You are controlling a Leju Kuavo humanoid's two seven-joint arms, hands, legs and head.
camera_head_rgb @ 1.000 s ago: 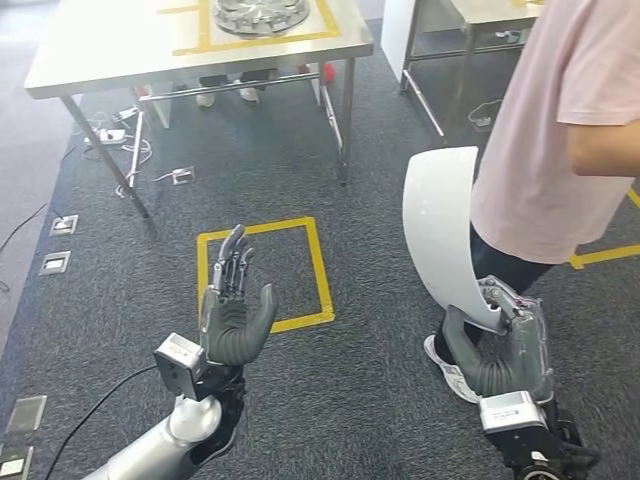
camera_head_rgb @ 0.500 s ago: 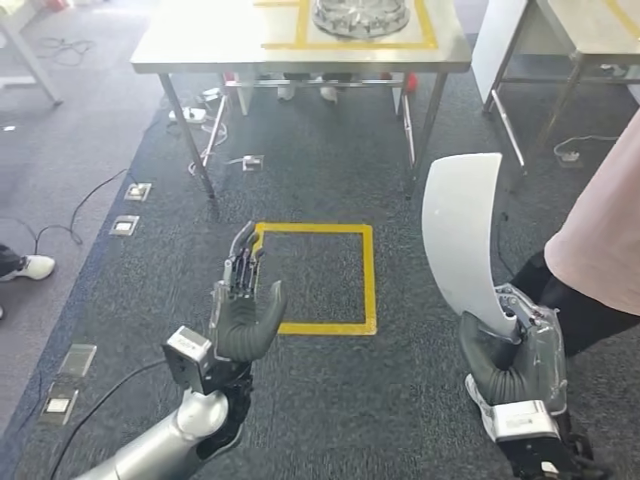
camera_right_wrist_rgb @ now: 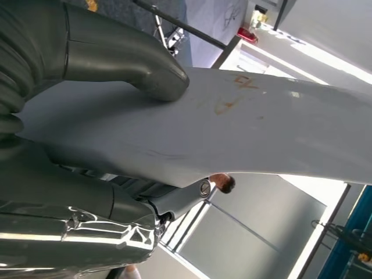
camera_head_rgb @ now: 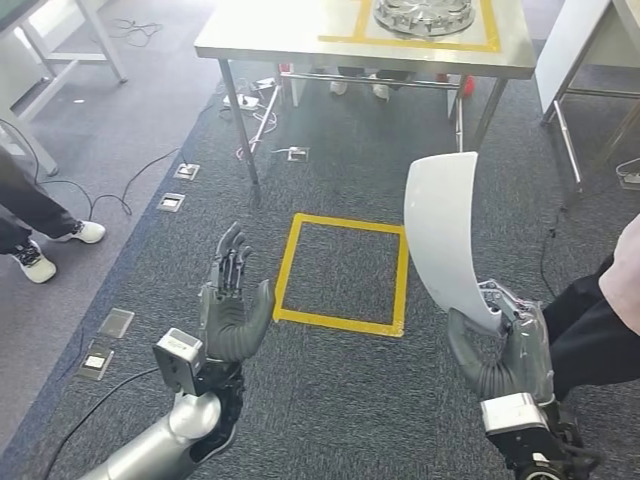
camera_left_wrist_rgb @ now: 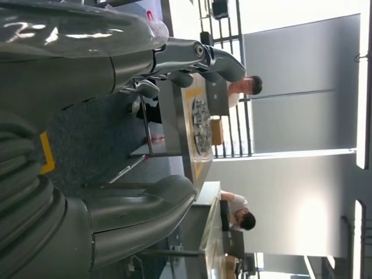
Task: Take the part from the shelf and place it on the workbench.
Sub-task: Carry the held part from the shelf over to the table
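Observation:
My right hand (camera_head_rgb: pixel 504 352) grips the lower end of a curved white panel part (camera_head_rgb: pixel 441 235), which stands upright above it. In the right wrist view the thumb (camera_right_wrist_rgb: pixel 131 61) presses on the pale part (camera_right_wrist_rgb: pixel 246 128). My left hand (camera_head_rgb: pixel 230 305) is raised over the carpet, fingers pointing up, holding nothing; the left wrist view shows its thumb (camera_left_wrist_rgb: pixel 140 206) and fingers (camera_left_wrist_rgb: pixel 193 58) apart. The steel workbench (camera_head_rgb: pixel 302 40) stands ahead, with a yellow-taped area and a round metal disc (camera_head_rgb: pixel 426 15) on top.
A yellow tape square (camera_head_rgb: pixel 343 270) marks the carpet between me and the workbench. A person in dark trousers (camera_head_rgb: pixel 592 325) stands close at my right. Another person's legs and shoes (camera_head_rgb: pixel 34 235) are at the left. Cables and floor sockets (camera_head_rgb: pixel 177 185) lie near the bench legs.
The camera has turned left: the workbench and yellow square shifted right in the picture, and the person at right slid mostly out of frame. Both hands keep their poses, the right still holding the part.

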